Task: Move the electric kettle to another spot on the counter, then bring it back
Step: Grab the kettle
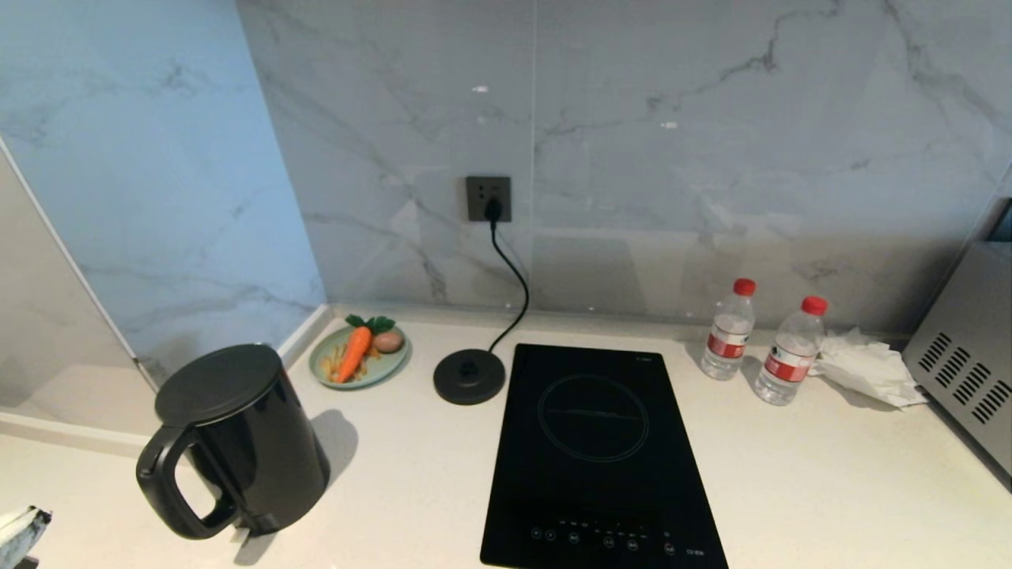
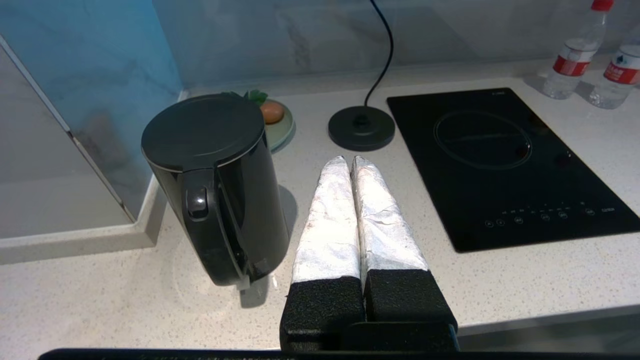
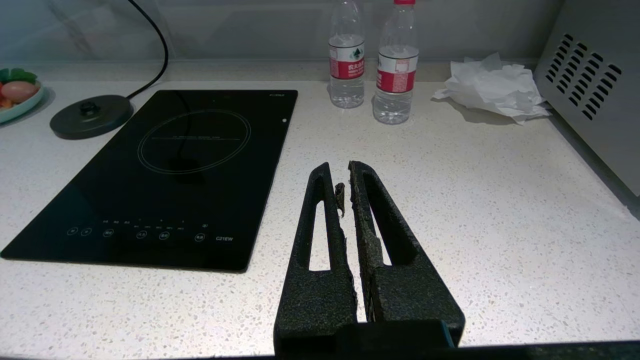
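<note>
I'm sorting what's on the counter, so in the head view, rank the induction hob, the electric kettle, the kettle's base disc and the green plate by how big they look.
1. induction hob
2. electric kettle, though it stands nearer the camera
3. green plate
4. base disc

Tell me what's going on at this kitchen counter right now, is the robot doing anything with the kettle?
Nothing is holding the electric kettle yet. It stands upright on the counter, off its base disc, which lies beside the induction hob. The left gripper is shut and empty, hanging over the counter just beside the kettle. The right gripper is also shut and empty, over bare counter beside the hob, near two water bottles.
</note>
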You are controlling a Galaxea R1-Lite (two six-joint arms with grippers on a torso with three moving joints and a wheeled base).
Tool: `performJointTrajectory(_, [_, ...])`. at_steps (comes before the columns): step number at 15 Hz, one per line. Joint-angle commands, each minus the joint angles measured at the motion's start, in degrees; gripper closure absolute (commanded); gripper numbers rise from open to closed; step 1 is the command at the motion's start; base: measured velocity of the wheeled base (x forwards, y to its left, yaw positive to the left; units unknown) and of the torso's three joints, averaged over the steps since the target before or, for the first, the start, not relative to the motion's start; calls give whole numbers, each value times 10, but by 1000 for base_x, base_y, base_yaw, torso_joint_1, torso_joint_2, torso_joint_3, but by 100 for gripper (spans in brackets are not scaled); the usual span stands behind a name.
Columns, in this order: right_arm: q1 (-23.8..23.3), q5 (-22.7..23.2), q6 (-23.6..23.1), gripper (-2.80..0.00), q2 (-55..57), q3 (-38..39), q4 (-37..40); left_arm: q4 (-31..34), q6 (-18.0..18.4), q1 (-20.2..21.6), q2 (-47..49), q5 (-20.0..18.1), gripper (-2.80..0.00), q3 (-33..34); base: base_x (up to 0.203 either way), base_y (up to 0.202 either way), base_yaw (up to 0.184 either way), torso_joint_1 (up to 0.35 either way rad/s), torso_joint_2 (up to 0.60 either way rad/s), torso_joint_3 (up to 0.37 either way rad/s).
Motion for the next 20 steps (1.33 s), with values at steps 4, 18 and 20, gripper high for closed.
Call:
performJointTrajectory(4, [0, 0, 0, 0, 0, 0, -1, 0, 0, 0, 78, -2, 0, -30, 0, 0, 0, 0, 0, 0])
performJointTrajectory(18, [0, 0, 0, 0, 0, 0, -1, -2, -4, -83, 203, 0, 0, -106, 0, 0, 0, 0, 0, 0])
performJointTrajectory(20, [0, 0, 0, 0, 0, 0, -1, -2, -4, -94, 220, 1, 0, -114, 0, 0, 0, 0, 0, 0])
